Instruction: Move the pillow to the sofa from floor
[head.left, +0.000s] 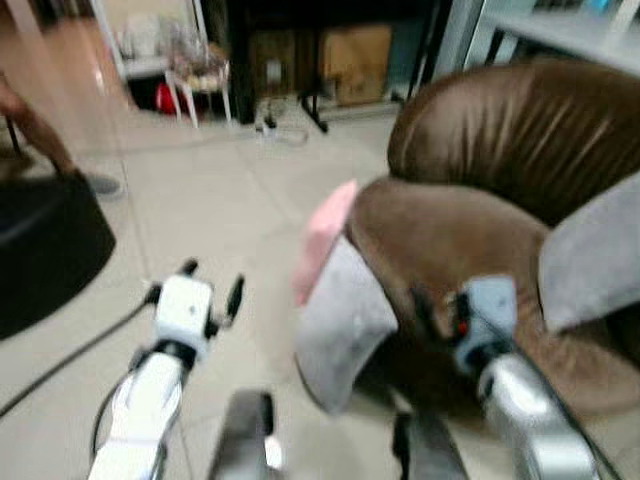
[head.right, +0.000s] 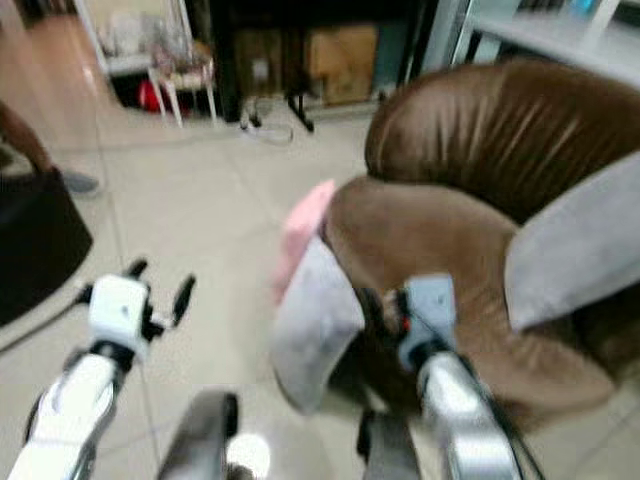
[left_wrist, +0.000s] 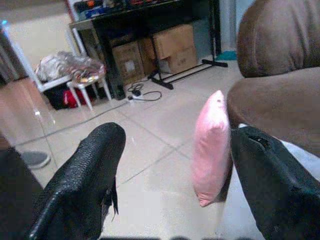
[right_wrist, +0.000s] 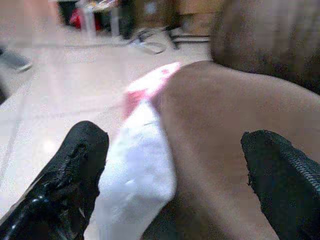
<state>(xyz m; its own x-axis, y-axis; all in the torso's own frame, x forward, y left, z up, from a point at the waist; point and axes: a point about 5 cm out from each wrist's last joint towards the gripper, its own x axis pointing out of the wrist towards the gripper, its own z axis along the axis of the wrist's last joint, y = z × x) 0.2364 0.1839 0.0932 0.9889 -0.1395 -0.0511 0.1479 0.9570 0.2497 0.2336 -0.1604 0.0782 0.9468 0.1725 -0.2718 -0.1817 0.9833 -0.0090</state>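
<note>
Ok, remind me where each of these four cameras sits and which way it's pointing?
Left eye view: head, looking down at the brown sofa, grey pillow and pink pillow; both arms show.
Right eye view: same scene, shifted slightly.
Left wrist view: along the open left pincer toward the pink pillow on the floor.
Right wrist view: along the open right pincer at the sofa seat.
Shared: pink pillow, sofa.

Pillow (head.left: 323, 240) on floor (head.left: 210, 210), against sofa (head.left: 450, 230)

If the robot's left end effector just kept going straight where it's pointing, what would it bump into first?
Probably the pink pillow standing on the floor against the brown sofa. It sits slightly off-centre between the left end effector's open fingers, so depth is uncertain; it might meet bare floor first.
</note>
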